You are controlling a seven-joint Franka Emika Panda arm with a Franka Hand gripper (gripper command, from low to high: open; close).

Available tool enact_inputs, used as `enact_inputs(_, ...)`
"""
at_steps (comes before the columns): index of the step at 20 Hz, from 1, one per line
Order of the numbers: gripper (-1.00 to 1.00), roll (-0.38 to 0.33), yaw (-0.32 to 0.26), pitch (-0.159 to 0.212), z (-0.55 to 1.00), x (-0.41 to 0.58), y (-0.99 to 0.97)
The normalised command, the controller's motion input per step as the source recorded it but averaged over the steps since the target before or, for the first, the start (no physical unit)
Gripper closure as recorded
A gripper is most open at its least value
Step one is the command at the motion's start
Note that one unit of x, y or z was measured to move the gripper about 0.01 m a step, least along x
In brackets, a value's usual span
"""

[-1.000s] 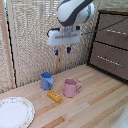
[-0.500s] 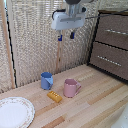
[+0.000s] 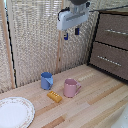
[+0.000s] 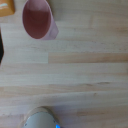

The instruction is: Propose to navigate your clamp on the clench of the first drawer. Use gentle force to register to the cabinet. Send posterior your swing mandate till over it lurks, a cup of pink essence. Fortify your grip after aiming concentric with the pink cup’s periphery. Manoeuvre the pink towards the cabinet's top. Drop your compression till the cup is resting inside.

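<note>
So the 2-fingered end effector with dark blue tips hangs spread, holding nothing, high at 12 o'clock above the dusty-pink mug, which sits on the light wooden surface.

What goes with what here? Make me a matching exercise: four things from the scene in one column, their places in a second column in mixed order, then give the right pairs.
Things
1. pink mug
2. blue mug
3. white plate
4. gripper

Places
A. at the exterior view's left edge of the table
B. up in the air, above both mugs
C. on the table between the blue mug and the cabinet
D. on the table toward the bamboo blind, to the exterior view's left of the other mug

Pairs: 1-C, 2-D, 3-A, 4-B
</note>
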Motion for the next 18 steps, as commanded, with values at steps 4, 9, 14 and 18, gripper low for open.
enact_inputs(4,-1.0,-0.375,0.051,0.012,0.0,0.041,0.0)
enact_inputs(9,-1.0,-0.375,0.026,0.0,0.02,0.317,0.0)
enact_inputs(14,-1.0,-0.368,-0.079,-0.016,0.12,0.481,0.0)
enact_inputs(18,-1.0,-0.375,-0.022,-0.018,0.07,0.274,0.0)
